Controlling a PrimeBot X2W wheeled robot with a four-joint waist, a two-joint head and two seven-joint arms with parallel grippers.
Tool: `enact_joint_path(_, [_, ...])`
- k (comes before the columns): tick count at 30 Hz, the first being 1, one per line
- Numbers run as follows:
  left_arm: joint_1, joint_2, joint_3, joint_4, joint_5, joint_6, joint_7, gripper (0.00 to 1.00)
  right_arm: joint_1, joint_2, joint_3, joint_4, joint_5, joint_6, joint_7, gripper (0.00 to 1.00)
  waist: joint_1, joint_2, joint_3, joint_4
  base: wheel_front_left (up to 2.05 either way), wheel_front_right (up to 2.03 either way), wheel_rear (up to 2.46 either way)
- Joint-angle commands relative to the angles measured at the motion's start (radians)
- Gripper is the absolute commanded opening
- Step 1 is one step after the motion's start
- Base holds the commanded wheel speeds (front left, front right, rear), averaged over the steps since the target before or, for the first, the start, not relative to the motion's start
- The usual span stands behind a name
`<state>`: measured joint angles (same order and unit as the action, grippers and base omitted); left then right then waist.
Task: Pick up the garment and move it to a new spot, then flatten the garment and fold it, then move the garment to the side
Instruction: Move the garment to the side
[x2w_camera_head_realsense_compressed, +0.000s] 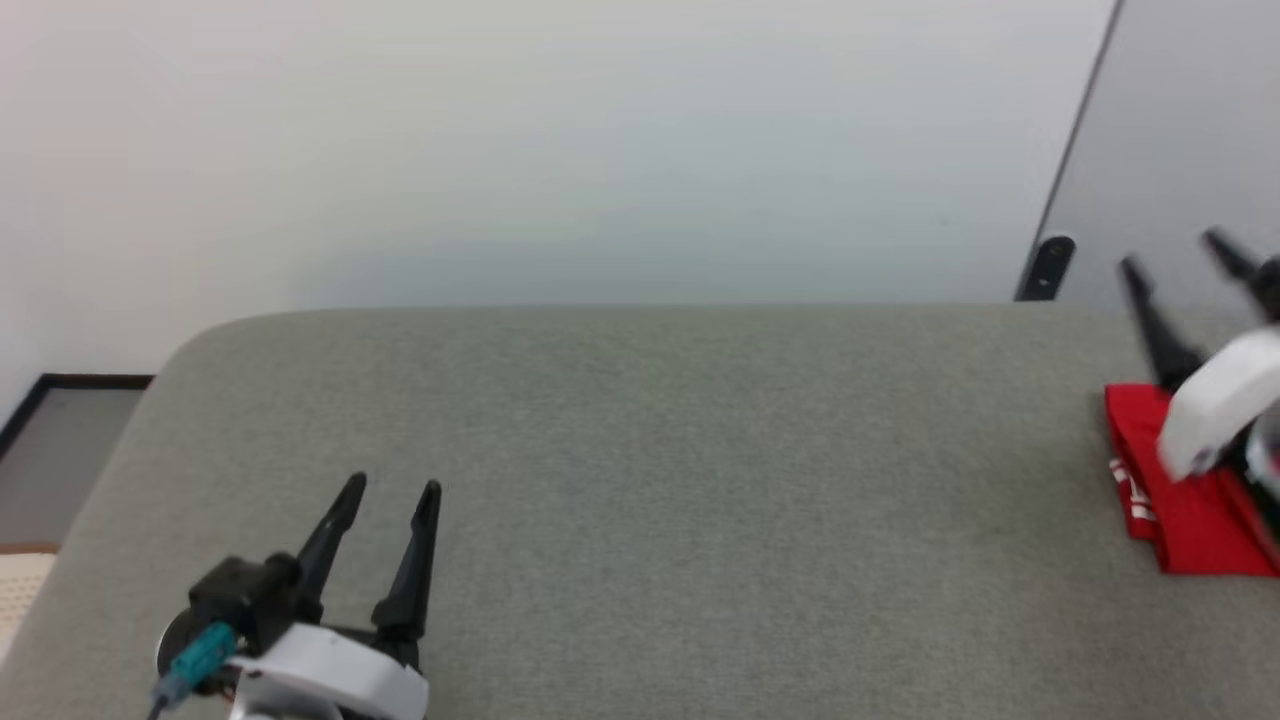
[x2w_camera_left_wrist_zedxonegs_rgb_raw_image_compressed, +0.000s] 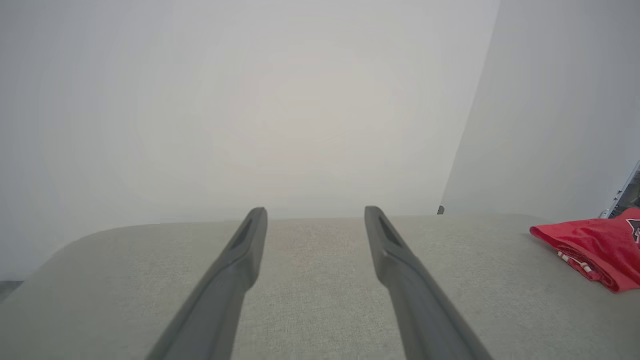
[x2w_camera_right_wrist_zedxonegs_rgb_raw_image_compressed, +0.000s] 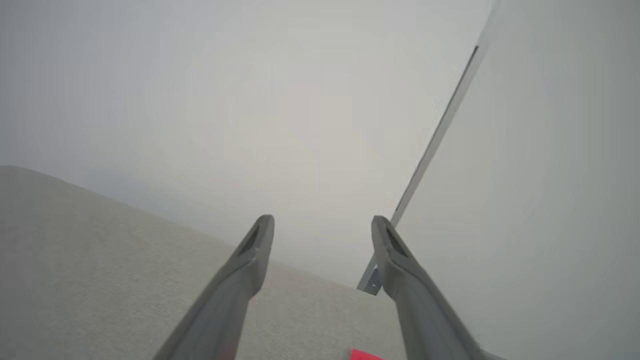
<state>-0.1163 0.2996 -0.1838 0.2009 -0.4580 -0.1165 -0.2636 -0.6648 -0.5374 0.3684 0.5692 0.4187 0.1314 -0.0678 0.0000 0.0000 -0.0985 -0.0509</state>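
red garment (x2w_camera_head_realsense_compressed: 1200, 530) lies partly hidden under the right tool (x2w_camera_head_realsense_compressed: 1171, 250).

left end effector (x2w_camera_head_realsense_compressed: 393, 484) spread, right end effector (x2w_camera_head_realsense_compressed: 1172, 252) spread

red garment (x2w_camera_head_realsense_compressed: 1195, 530) with white lettering, grey table (x2w_camera_head_realsense_compressed: 640, 480), black pincer fingers (x2w_camera_head_realsense_compressed: 415, 560)

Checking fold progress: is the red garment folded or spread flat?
Folded: the garment lies as a compact bundle with stacked layers at its edge, near the right end of the grey surface.
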Motion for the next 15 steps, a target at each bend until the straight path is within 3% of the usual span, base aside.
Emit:
enact_joint_path(1, [0.019,-0.002,0.005,-0.006,0.01,0.003,0.0,1.0,0.028,0.008,0.001,-0.018,-0.013,-0.002,-0.018,1.0,0.0,0.0,-0.019,0.022,0.0,0.0,0.0])
enact_joint_path(9, [0.081,-0.046,0.056,-0.04,0.06,0.055,0.0,1.0,0.23,0.114,-0.098,-0.107,-0.097,-0.002,-0.158,1.0,0.0,0.0,-0.039,0.055,0.0,0.0,0.0])
enact_joint_path(15, [0.127,-0.09,0.099,-0.106,0.087,0.037,0.0,1.0,0.35,0.19,-0.185,-0.155,-0.149,-0.002,-0.195,1.0,0.0,0.0,-0.051,0.082,0.0,0.0,0.0])
